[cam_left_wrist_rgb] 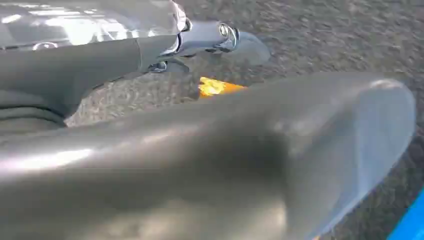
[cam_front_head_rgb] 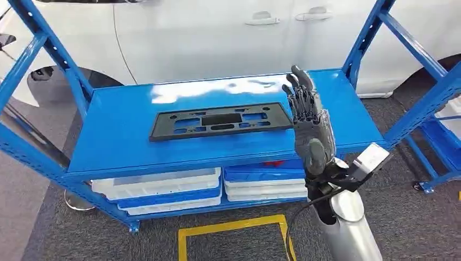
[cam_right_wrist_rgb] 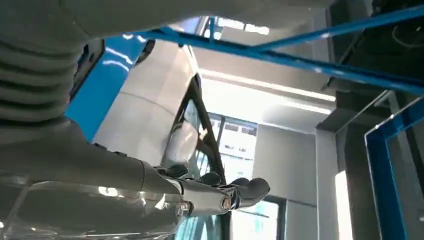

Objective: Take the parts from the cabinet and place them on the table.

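- A white car [cam_front_head_rgb: 217, 38] stands behind the cabinet, its door panels and two door handles filling the background of the head view; no badge or lettering can be read on it.
- The cabinet [cam_front_head_rgb: 125, 147] is a blue metal rack with slanted blue braces on both sides and a flat, glossy blue top shelf that reflects the ceiling lights.
- A grey carpeted floor [cam_front_head_rgb: 70, 234] lies under and in front of the rack, with a yellow tape outline [cam_front_head_rgb: 234, 225] marked on it just in front of the rack's lower shelf.
- On the lower shelf sit stacked white and blue trays [cam_front_head_rgb: 163, 190], side by side in two stacks; a small red patch shows at the top of the right stack, too small to read.
- The part [cam_front_head_rgb: 220, 120] is a long, flat black plastic plate with rectangular cut-outs and small holes; it lies flat near the middle of the top shelf, its long side running left to right. No label or writing is visible on it.
- The right hand [cam_front_head_rgb: 307, 117] is raised upright at the right end of the part, fingers extended and slightly apart, palm facing the part; it holds nothing. Its fingers do not touch the part's end. The right wrist view shows the same fingers [cam_right_wrist_rgb: 250, 189] stretched out and empty.
- The left hand [cam_left_wrist_rgb: 165, 45] hangs above the carpet; its fingers are too blurred and cut off to say how far they are parted.
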You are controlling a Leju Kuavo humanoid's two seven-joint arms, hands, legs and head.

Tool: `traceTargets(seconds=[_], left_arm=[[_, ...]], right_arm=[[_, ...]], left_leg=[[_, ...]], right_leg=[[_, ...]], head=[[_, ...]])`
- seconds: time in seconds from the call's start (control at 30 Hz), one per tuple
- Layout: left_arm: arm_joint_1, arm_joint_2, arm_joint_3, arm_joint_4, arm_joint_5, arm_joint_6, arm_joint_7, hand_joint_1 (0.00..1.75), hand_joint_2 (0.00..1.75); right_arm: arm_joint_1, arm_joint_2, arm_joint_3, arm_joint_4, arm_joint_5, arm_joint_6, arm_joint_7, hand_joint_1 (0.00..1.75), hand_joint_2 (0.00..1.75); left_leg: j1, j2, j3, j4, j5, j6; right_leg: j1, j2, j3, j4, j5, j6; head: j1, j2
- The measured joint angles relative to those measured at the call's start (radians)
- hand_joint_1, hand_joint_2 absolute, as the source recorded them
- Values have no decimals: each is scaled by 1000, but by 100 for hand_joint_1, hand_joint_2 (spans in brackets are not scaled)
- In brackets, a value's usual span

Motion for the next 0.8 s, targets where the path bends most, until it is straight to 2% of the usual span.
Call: traceTargets(seconds=[0.03, 0.07, 0.13, 0.17, 0.2, 0.23, 0.27, 0.3, 0.33, 0.37, 0.4, 0.43, 0.5, 0.53, 0.57, 0.6, 0.63, 0.67, 0.7, 0.73, 0.8], left_arm=[[1, 2, 0, 0, 1, 0, 0, 0, 0], [-3, 2, 0, 0, 2, 0, -1, 0, 0], [-4, 2, 0, 0, 4, 0, -3, 0, 0], [-5, 2, 0, 0, 5, 0, -3, 0, 0], [-5, -1, 0, 0, 6, 0, -3, 0, 0], [-4, -1, 0, 0, 7, 0, -5, 0, 0], [-2, -1, 0, 0, 7, 0, -5, 0, 0], [-1, -1, 0, 0, 7, 0, -5, 0, 0], [1, -1, 0, 0, 7, 0, -5, 0, 0], [2, -1, 0, 0, 7, 0, -5, 0, 0], [3, -1, 0, 0, 7, 0, -5, 0, 0], [4, -2, 0, 0, 7, 0, -5, 0, 0], [3, -3, 0, 0, 7, 0, -5, 0, 0], [3, -3, 0, 0, 7, 0, -5, 0, 0], [2, -3, 0, 0, 7, 0, -6, 0, 0], [1, -3, 0, 0, 7, 0, -6, 0, 0], [2, -3, 0, 0, 7, 1, -6, 0, 0], [2, -3, 0, 0, 7, 3, -6, 0, 0], [3, -3, 0, 0, 6, 6, -6, 0, 0], [3, -3, 0, 0, 6, 8, -6, 0, 0], [3, -4, 0, 0, 0, 10, -3, 0, 0]], right_arm=[[0, 1, -1, 0, -4, -1, 11, 0, 175], [1, 2, -1, 0, -7, -5, 23, 0, 175], [4, 3, -2, 1, -11, -10, 40, 0, 175], [4, 3, -2, 3, -15, -12, 45, 0, 175], [6, 3, -2, 4, -17, -12, 48, 0, 175], [3, 3, -2, 4, -17, -13, 48, 0, 175], [3, 3, -2, 5, -18, -13, 48, 0, 175], [6, 3, -2, 8, -18, -14, 48, 0, 175], [10, 3, -2, 10, -18, -14, 48, 0, 175], [12, 3, -2, 13, -18, -14, 48, 0, 175], [12, 3, -2, 15, -18, -14, 48, 0, 175], [12, 3, -2, 15, -18, -14, 49, 0, 175], [11, 3, -2, 15, -18, -14, 48, 0, 175], [11, 3, -2, 16, -18, -14, 48, 0, 175], [11, 4, -2, 17, -21, -12, 52, 0, 0], [13, 4, -1, 18, -33, 1, 67, 0, 0], [13, 4, 0, 22, -47, 13, 83, 0, 175], [13, 1, -1, 25, -52, 21, 97, 0, 175], [17, 2, 2, 28, -43, 17, 104, 0, 175], [17, 1, 7, 31, -23, 9, 105, 0, 175], [24, 1, 23, 47, 28, -22, 119, 0, 175]], left_leg=[[-2, -9, 10, -19, -16, 4], [-3, -8, 17, -23, -20, 6], [-6, -7, 16, -25, -22, 13], [1, -6, 22, -35, -20, 19], [5, -1, 30, -42, -18, 24], [6, 3, 35, -44, -21, 29], [6, 5, 37, -44, -23, 33], [5, 9, 39, -44, -27, 33], [5, 12, 40, -44, -30, 33], [6, 14, 42, -43, -34, 31], [6, 15, 48, -43, -38, 29], [6, 15, 55, -42, -43, 27], [6, 15, 73, -43, -57, 18], [1, 17, 73, -42, -61, 11], [1, 16, 69, -41, -63, 5], [2, 17, 71, -43, -64, 0], [2, 18, 74, -49, -66, -6], [2, 21, 81, -53, -68, -13], [6, 23, 86, -47, -77, -18], [5, 24, 74, -11, -95, -19], [6, 25, -9, 148, -164, -22]], right_leg=[[8, 5, -1, 9, -6, 7], [2, 14, -5, 8, -6, 11], [-3, 15, -5, 3, -7, 20], [3, 17, -3, 3, -11, 27], [1, -7, -4, 18, -21, 32], [2, -31, -27, 63, -46, 37], [-3, -43, -70, 142, -81, 43], [-9, -49, -122, 231, -114, 48], [-13, -51, -168, 305, -132, 52], [-18, -51, -194, 333, -125, 56], [-22, -53, -191, 307, -93, 58], [-24, -55, -165, 242, -44, 58], [-25, -63, -74, 38, 64, 51], [-18, -66, -62, 18, 43, 48], [-15, -63, -65, 13, 45, 42], [-13, -63, -67, 13, 43, 38], [-10, -61, -67, 14, 38, 32], [-10, -59, -62, 9, 38, 25], [-20, -60, -47, -6, 40, 17], [-18, -60, -38, -9, 36, 10], [-14, -60, -30, -9, 30, 0]], head=[[1, 0], [0, 0], [0, 0], [2, 0], [-1, 0], [9, 0], [10, 0], [10, 0], [10, 0], [11, 0], [10, 0], [11, 0], [11, 0], [10, 0], [9, 0], [8, 0], [8, 0], [10, 0], [8, 0], [2, 0], [-7, 0]])
